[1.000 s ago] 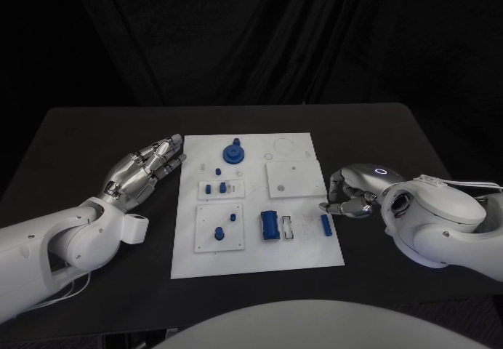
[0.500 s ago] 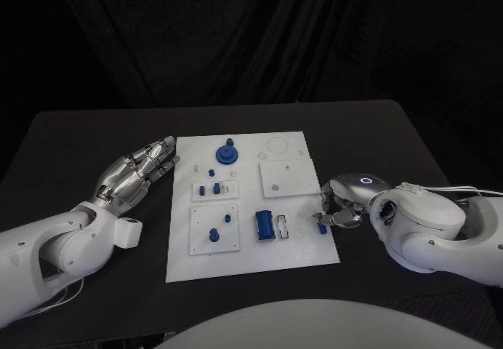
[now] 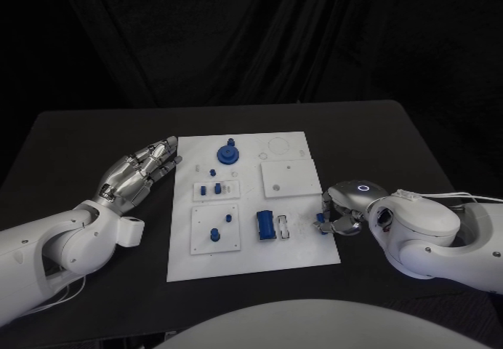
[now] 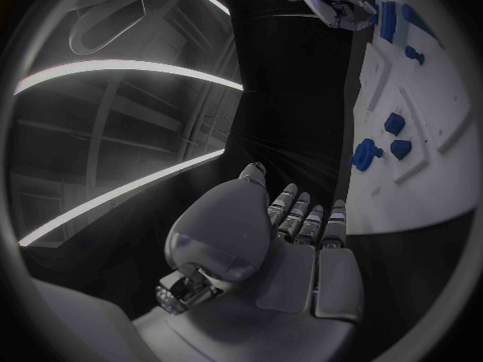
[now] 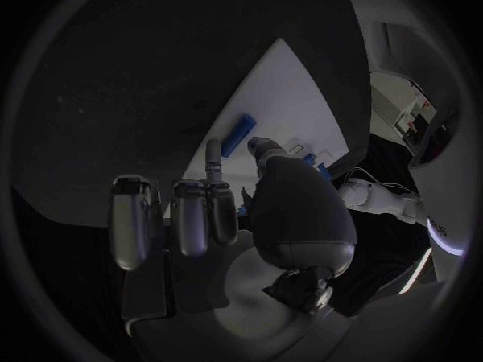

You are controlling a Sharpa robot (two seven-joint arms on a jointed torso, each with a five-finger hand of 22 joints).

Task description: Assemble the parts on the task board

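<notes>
The white task board (image 3: 251,251) lies in the middle of the table. A slim blue bar (image 5: 238,134) lies near the board's right edge. My right hand (image 3: 337,214) is curled over the bar, with the thumb and a finger (image 5: 212,157) on either side of its near end. I cannot tell whether they pinch it. Only the tip of the blue bar (image 3: 318,217) shows in the head view. My left hand (image 3: 142,173) lies flat and open beside the board's left edge, holding nothing.
On the board are a round blue part (image 3: 229,153) at the far end, small blue pegs (image 3: 213,188) in a small plate, another peg (image 3: 214,234) in a lower plate, a blue block (image 3: 266,225) and a square white plate (image 3: 289,178).
My right hand has crept towards the board and now covers most of the blue bar. The left hand has not moved. The view shifted slightly early on.
</notes>
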